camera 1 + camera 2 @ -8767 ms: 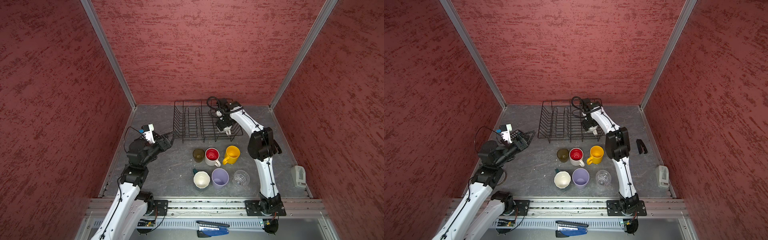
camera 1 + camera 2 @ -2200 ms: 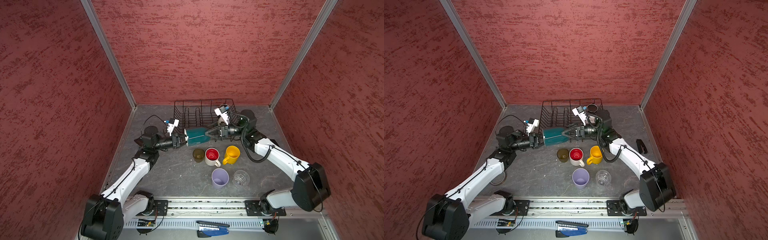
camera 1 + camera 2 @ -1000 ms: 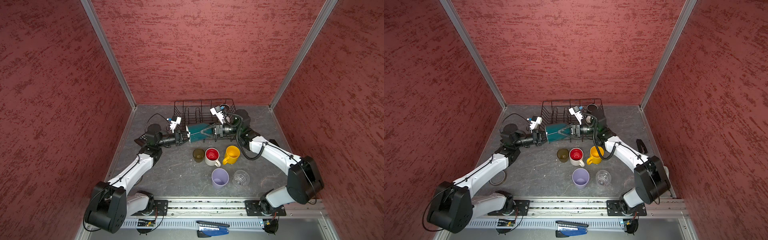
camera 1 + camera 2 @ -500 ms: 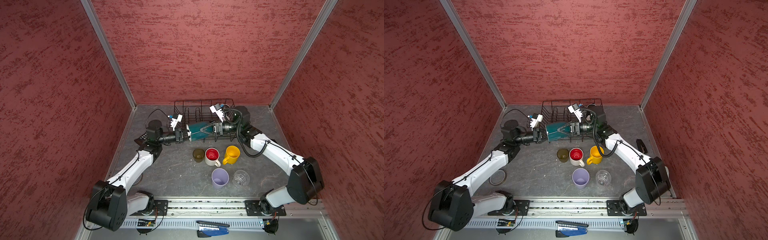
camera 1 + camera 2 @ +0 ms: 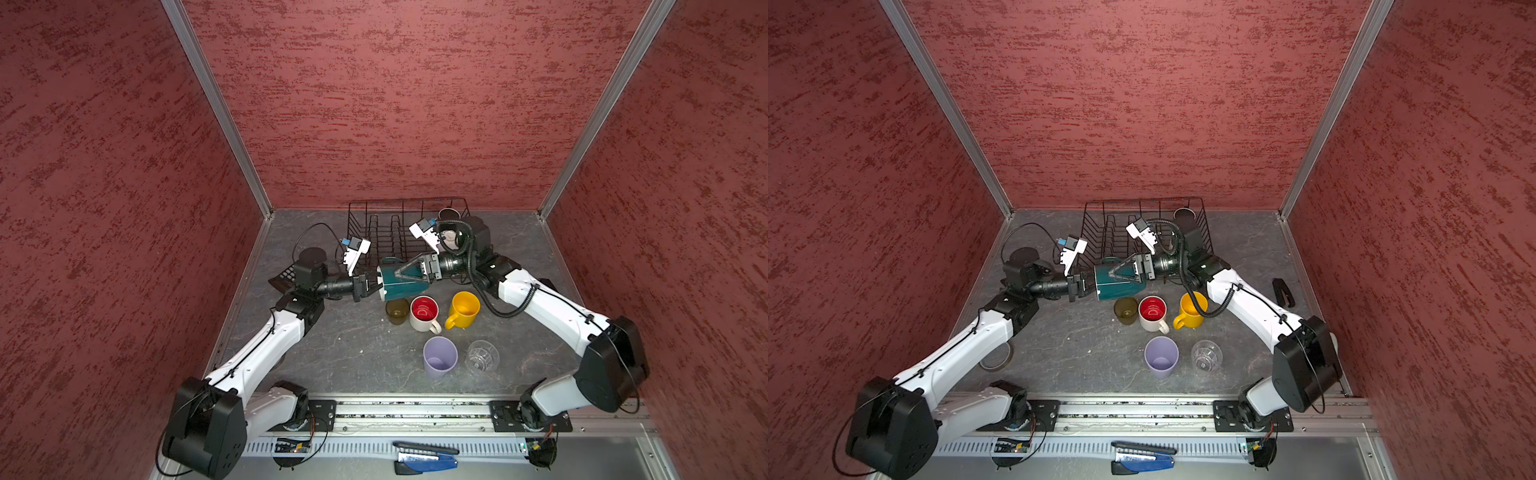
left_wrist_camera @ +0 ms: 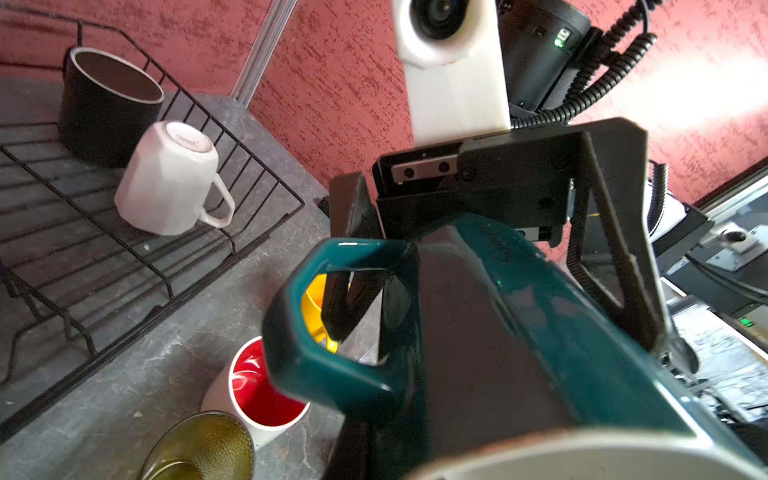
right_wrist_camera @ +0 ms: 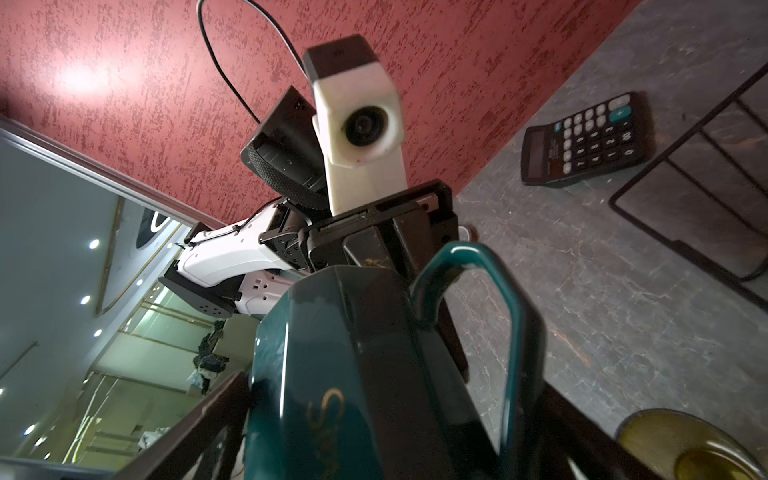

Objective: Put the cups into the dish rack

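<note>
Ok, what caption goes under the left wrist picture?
A teal mug between the wide jaws of the right pincer, near a rack holding a white mug and a black mug.

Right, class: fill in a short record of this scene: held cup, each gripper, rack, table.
Held cup: teal mug, on its side, in front of the dish rack
Left gripper: shut on its rim
Right gripper: open, jaws astride its body
In rack: black mug, white mug
On table: olive tumbler, red-lined mug, yellow mug, lavender tumbler, clear glass
</note>
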Motion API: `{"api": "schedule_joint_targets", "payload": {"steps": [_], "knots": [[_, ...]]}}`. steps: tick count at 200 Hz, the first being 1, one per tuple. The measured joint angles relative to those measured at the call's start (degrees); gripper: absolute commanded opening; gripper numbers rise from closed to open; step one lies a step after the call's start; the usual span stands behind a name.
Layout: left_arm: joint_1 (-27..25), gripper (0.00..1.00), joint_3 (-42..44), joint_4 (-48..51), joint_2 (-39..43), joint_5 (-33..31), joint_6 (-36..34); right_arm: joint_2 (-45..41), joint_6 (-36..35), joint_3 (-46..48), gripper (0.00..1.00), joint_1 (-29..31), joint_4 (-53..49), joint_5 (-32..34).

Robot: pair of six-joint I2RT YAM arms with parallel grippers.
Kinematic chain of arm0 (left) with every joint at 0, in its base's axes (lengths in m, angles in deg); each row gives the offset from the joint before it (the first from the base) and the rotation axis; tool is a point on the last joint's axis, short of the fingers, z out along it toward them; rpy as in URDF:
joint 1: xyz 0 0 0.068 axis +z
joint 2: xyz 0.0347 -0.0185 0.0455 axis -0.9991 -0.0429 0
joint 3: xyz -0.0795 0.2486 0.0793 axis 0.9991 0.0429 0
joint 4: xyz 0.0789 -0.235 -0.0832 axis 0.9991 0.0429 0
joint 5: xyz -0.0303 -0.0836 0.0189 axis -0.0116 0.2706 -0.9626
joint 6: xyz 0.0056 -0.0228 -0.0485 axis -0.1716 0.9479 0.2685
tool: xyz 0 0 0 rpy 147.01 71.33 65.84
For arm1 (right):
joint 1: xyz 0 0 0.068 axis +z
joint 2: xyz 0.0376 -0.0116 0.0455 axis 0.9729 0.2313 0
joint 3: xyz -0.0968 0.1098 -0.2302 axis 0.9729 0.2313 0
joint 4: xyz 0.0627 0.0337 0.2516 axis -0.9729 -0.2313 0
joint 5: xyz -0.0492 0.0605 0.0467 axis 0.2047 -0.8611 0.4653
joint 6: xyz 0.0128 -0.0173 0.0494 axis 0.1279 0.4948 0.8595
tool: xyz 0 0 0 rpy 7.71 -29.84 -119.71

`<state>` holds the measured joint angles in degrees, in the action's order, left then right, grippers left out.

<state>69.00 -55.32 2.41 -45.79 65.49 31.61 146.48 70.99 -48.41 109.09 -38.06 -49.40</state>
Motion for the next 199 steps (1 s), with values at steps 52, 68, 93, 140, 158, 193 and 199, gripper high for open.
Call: {"api": "schedule_joint_targets", "payload": {"steps": [52, 68, 93, 140, 158, 193, 199], "knots": [[0.66, 0.00, 3.76, -8.72, 1.77, -3.45, -6.10, -0.09, -0.17, 0.59, 0.99, 0.44, -1.05, -0.90], [0.83, 0.00, 4.07, -9.60, 1.77, -4.31, -7.74, -0.09, -0.17, 1.07, 0.99, 0.42, -1.03, -0.90], [0.92, 0.00, 4.24, -10.75, 1.77, -5.20, -9.70, -0.17, -0.17, 1.44, 0.96, 0.42, -0.90, -1.20], [0.94, 0.00, 4.37, -14.34, 1.38, -5.55, -10.54, -0.55, -0.22, 1.81, 0.87, 0.35, 0.52, -2.82], [0.94, 0.00, 4.37, -15.89, 0.66, -4.94, -10.03, -0.68, -0.22, 2.23, 0.85, 0.33, 1.70, -3.78], [0.94, 0.00, 4.37, -18.53, -1.03, -3.32, -8.79, -0.70, 0.31, 2.78, 0.94, 0.26, 2.64, -4.35], [0.94, 0.00, 4.31, -19.19, -1.36, -2.99, -8.74, -0.70, 0.55, 2.84, 0.96, 0.26, 2.60, -4.33]]}}
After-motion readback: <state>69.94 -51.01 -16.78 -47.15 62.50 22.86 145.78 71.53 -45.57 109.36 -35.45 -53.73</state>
